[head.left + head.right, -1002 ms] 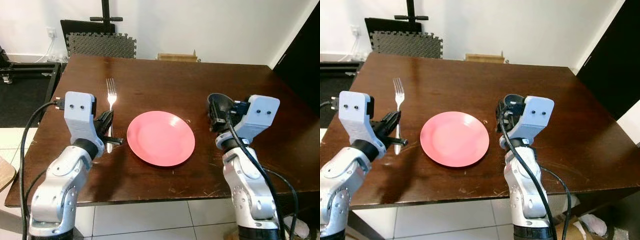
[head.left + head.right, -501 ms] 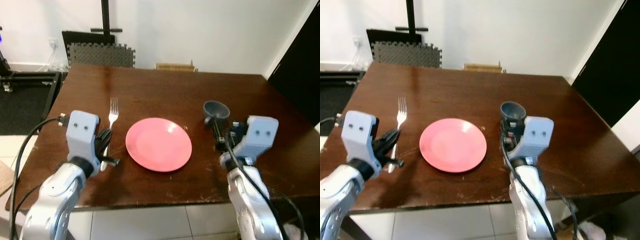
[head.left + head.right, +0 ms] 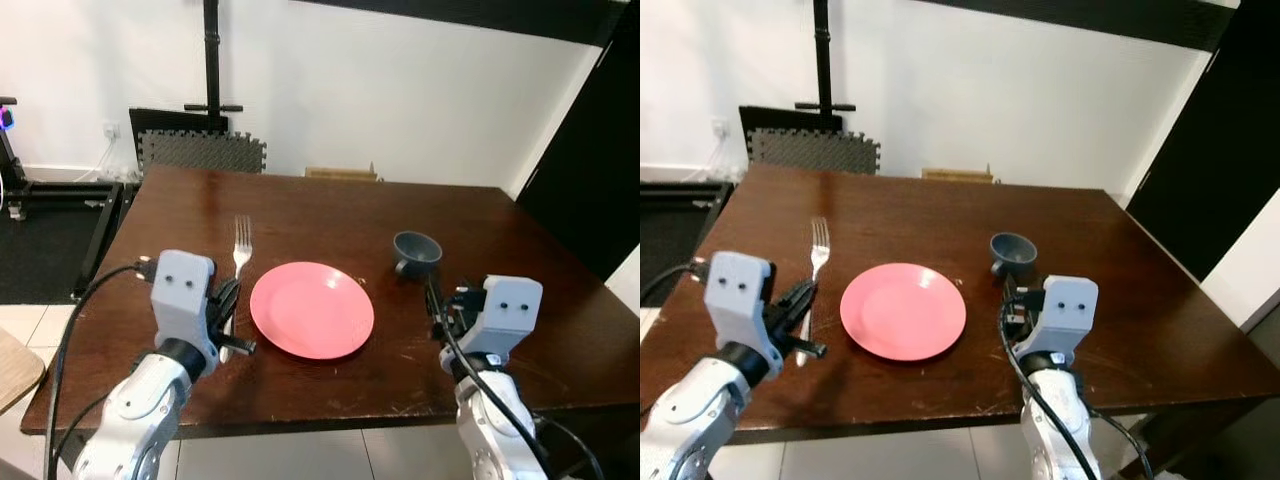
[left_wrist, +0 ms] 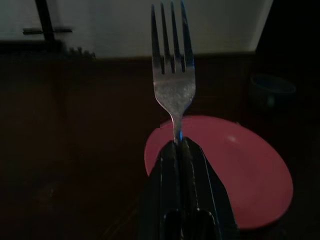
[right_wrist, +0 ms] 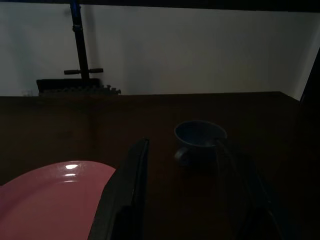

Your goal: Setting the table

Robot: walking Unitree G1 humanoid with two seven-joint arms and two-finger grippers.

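A pink plate (image 3: 311, 309) lies on the dark wooden table (image 3: 300, 205), near its front edge. To its left lies a silver fork (image 3: 240, 240), tines pointing away from me. My left gripper (image 3: 228, 302) is shut on the fork's handle; in the left wrist view the fork (image 4: 173, 90) sticks out from between the closed fingers (image 4: 192, 180). A small grey cup (image 3: 417, 250) stands upright to the right of the plate. My right gripper (image 3: 436, 300) is open just short of the cup and apart from it; the cup (image 5: 200, 142) sits beyond the fingers (image 5: 125, 195).
A grey foam mat (image 3: 190, 153) and a black stand (image 3: 211, 60) lean at the white wall behind the table's far left corner. A dark door (image 3: 590, 170) is on the right. A light wooden edge (image 3: 15, 365) shows at the lower left above the tiled floor.
My right gripper has drawn back from the cup, which still stands on the table. The camera has risen and pulled back. The left gripper still holds the fork.
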